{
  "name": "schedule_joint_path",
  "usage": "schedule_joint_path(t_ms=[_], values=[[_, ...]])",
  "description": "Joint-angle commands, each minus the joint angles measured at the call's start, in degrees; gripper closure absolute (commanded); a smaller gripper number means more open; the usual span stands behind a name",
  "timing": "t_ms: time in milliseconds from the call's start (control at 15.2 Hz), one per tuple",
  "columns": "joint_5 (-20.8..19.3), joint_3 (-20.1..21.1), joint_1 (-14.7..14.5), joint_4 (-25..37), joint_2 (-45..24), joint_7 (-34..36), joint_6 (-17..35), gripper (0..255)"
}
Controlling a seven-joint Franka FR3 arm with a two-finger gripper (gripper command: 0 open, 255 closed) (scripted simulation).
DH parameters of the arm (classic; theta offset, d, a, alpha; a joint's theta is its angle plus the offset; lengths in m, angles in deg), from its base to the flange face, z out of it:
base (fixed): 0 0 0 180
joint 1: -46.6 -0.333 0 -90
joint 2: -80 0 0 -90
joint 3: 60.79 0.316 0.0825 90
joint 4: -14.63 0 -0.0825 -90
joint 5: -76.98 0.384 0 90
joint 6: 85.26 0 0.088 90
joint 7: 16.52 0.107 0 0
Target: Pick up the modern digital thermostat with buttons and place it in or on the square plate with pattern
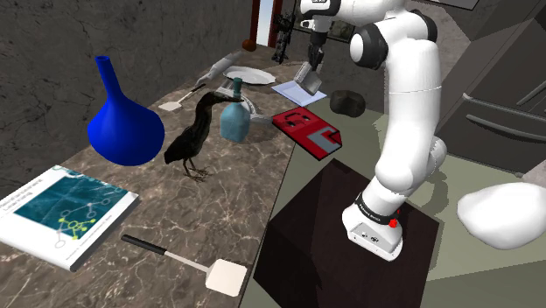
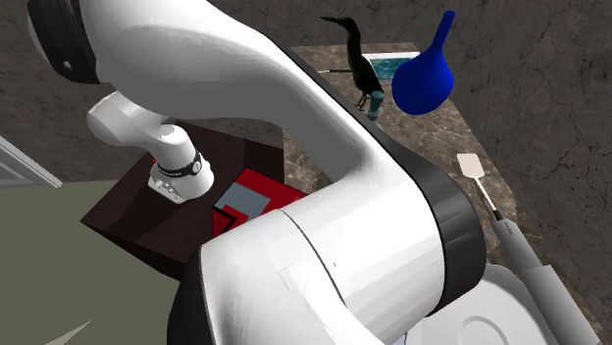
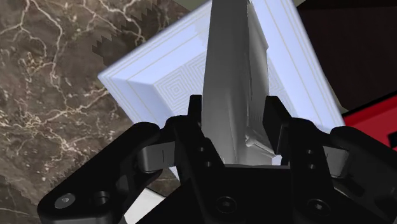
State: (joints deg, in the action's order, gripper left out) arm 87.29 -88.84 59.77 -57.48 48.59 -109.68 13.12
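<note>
In the wrist view my gripper [image 3: 236, 124] is shut on a pale grey slab, the thermostat [image 3: 232, 76], which stands on edge between the two fingers. Right behind it lies the white square plate [image 3: 162, 86] with a pattern of nested squares, on the brown marble counter. In the shoulder view the gripper [image 1: 312, 65] hangs at the far end of the counter with the thermostat [image 1: 311, 81] in it, just above the square plate [image 1: 296, 91].
Near the plate lie a red case [image 1: 306, 131], a teal bottle [image 1: 234, 112], a round white plate [image 1: 249, 76] and a dark lump [image 1: 347, 102]. A black bird figure [image 1: 197, 136], a blue vase [image 1: 122, 118], a book [image 1: 61, 214] and a spatula [image 1: 188, 262] stand nearer.
</note>
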Motion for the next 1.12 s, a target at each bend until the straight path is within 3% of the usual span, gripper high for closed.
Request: schedule_joint_path(t_ms=[0, 66, 132, 462, 726, 1056], values=[[-0.07, -0.02, 0.05, -0.41, -0.28, 0.0, -0.08, 255], [-0.07, -0.03, 0.05, -0.41, -0.28, 0.0, -0.08, 255], [-0.02, 0.0, 0.12, -0.02, -0.42, 0.03, -0.34, 0], [-0.07, -0.03, 0.05, -0.42, -0.28, 0.0, -0.07, 0], [0.36, 0.08, 1.71, 9.64, -1.86, 0.31, -8.4, 0], [0.36, 0.08, 1.71, 9.64, -1.86, 0.31, -8.4, 0]])
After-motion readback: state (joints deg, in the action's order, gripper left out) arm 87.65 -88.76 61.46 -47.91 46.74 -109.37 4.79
